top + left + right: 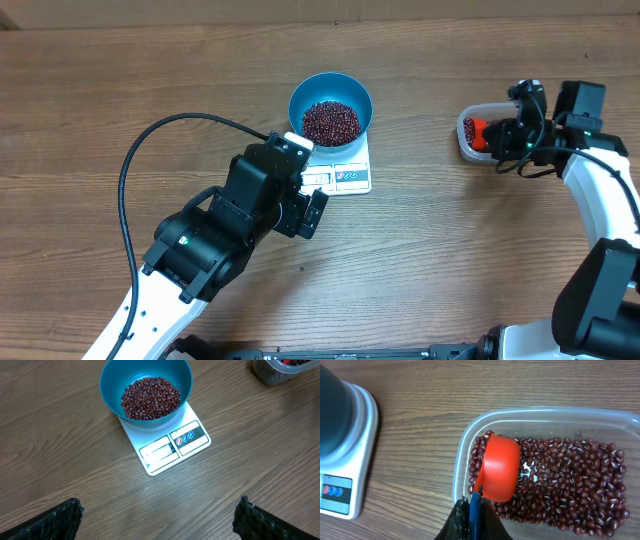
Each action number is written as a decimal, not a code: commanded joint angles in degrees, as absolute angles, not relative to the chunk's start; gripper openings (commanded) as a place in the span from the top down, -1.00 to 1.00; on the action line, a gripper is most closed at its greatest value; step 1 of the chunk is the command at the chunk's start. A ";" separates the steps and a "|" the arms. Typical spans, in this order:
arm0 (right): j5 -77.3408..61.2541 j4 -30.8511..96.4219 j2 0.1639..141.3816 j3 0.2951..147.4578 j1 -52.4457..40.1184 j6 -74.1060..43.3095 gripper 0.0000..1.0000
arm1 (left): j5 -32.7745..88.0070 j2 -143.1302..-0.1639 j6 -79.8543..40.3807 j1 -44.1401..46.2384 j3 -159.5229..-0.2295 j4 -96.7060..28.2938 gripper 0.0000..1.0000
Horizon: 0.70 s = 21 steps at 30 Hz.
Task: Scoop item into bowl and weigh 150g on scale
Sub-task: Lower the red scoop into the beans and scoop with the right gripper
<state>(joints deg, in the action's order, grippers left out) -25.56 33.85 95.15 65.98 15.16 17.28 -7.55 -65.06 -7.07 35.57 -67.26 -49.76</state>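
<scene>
Your left gripper [159, 512] is hanging wide open above the table, holding nothing, just short of the white scale [172, 447]. The blue bowl [112, 380] is sitting on the scale with a heap of beans [150, 397] inside. Your right gripper [473, 510] is pinching the handle of the orange scoop [497, 467], which is lying on more beans in the clear tub [461, 460], well apart from the scale.

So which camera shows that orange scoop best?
The right wrist view: the scoop sits large among beans in the clear tub. Overhead shows only a small orange spot; the left wrist view barely a red sliver.
</scene>
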 commanded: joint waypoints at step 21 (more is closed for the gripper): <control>-40.62 36.73 101.93 65.56 27.18 14.31 0.93 | -8.05 -65.25 -6.20 35.27 -67.66 -49.67 -0.99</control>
